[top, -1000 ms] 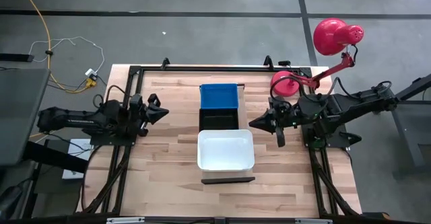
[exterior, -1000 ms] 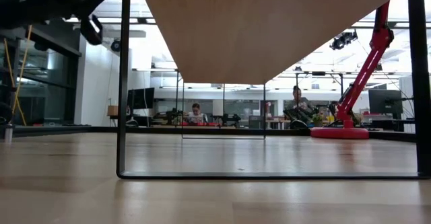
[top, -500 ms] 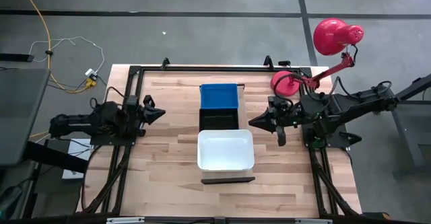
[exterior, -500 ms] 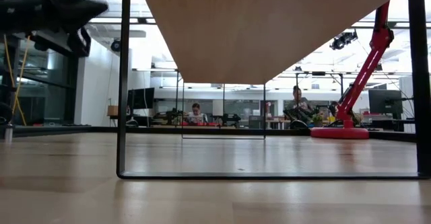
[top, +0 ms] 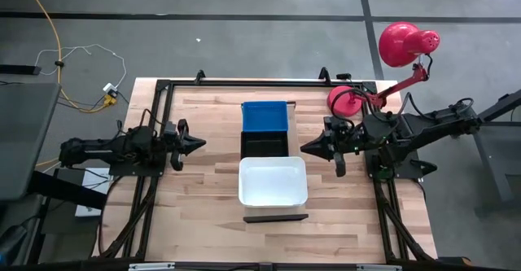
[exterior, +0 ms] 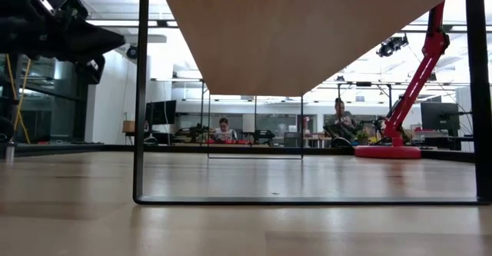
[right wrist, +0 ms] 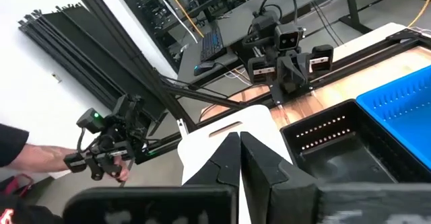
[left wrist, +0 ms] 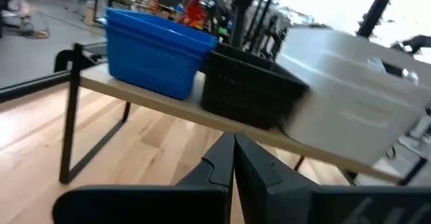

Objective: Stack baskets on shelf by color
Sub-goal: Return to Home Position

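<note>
Table: a wide plank-patterned wooden tabletop is flanked by two dark arms, one at 9 o'clock and one at 3 o'clock.

Shelf: a long narrow board of pale wood on dark rails is set at the table's middle. In the high view its long axis runs from 12 to 6 o'clock.

White basket: a deep rectangular basket of smooth white plastic is seated at the shelf's 6 o'clock end, mouth up, long axis lying 9 to 3 o'clock. It is judged light and stiff, with slick walls. The rim or the slot cut in a short wall is judged the surest hold.

Blue basket: a bright blue perforated plastic basket is placed at the 12 o'clock end, mouth up, long axis 9 to 3 o'clock. It is judged light and rigid, and best taken by the rim.

Black basket: a smaller black perforated plastic basket is lodged between the other two, touching both, mouth up. It is judged the lightest, with some give expected in the walls. How many are nested in any pile cannot be told.

Left gripper: the left gripper is held at 9 o'clock of the shelf, well apart from it and aimed toward it, fingers pressed together on nothing.

Right gripper: the right gripper is held just beside the shelf at 3 o'clock, fingers likewise closed and empty.
</note>
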Robot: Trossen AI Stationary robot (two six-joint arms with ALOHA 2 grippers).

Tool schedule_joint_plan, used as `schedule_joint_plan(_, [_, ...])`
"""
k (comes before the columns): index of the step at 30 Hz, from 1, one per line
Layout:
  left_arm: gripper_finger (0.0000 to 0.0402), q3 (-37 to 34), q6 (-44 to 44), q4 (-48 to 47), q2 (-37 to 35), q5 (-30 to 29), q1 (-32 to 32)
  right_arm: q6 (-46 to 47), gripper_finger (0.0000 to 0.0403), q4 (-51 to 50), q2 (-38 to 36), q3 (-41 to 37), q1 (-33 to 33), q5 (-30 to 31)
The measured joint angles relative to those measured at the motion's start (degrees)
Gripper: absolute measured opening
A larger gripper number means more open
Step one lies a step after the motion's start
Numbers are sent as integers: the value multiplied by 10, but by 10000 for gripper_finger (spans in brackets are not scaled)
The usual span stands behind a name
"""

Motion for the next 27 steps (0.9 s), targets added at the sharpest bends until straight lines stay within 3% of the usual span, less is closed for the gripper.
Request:
schedule_joint_plan(7, [0, 0, 20, -1, 25, 29, -2, -45, 0, 0, 0, 0, 2, -24])
schedule_joint_plan(14, [1, 0, 118, -2, 59, 19, -1, -77, 0, -10, -1, 0, 5, -26])
schedule_joint_plan(22, [0, 0, 64, -1, 65, 18, -1, -62, 0, -104, -43, 0, 5, -28])
schedule_joint_plan(27, [0, 0, 55, -1, 65, 18, -1, -93, 0, -59, -102, -57, 5, -26])
